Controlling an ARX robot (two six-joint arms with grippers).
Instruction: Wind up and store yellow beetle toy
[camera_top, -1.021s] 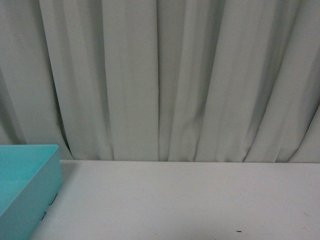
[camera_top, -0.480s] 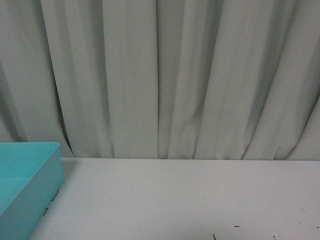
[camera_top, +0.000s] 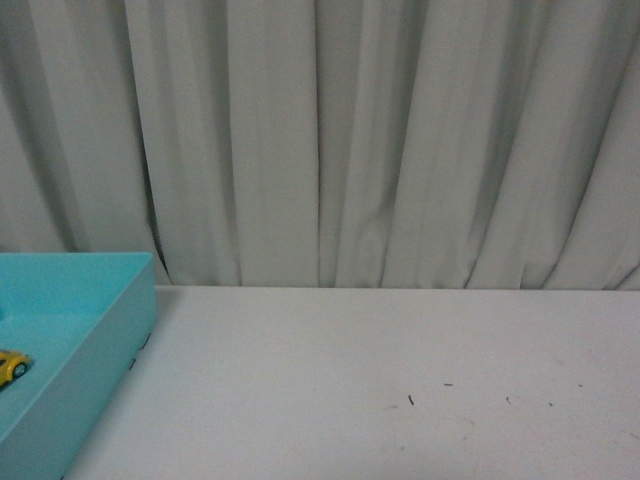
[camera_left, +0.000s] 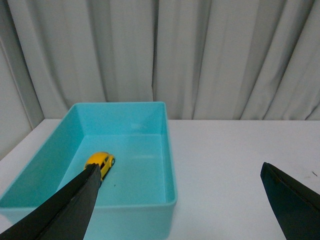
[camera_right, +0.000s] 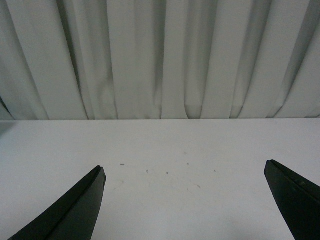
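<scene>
The small glossy yellow beetle toy (camera_left: 100, 164) is sitting on the floor of the open turquoise plastic bin (camera_left: 169, 165), at the left of the left wrist frame; in the front view it is peeking in at the lower left edge (camera_top: 12, 368). The left gripper (camera_left: 180, 200) is hovering above the bin with its dark fingers spread wide and empty. The right gripper (camera_right: 185, 200) is likewise gaping wide over the bare white table (camera_right: 165, 150), holding nothing.

Storage is looking done, so the remaining step is probably a clean retreat: lifting straight up, avoiding the bin's rim so nothing is getting nudged.

Counting: one toy, one bin, two grippers, one pleated grey curtain (camera_top: 380, 140) behind.
</scene>
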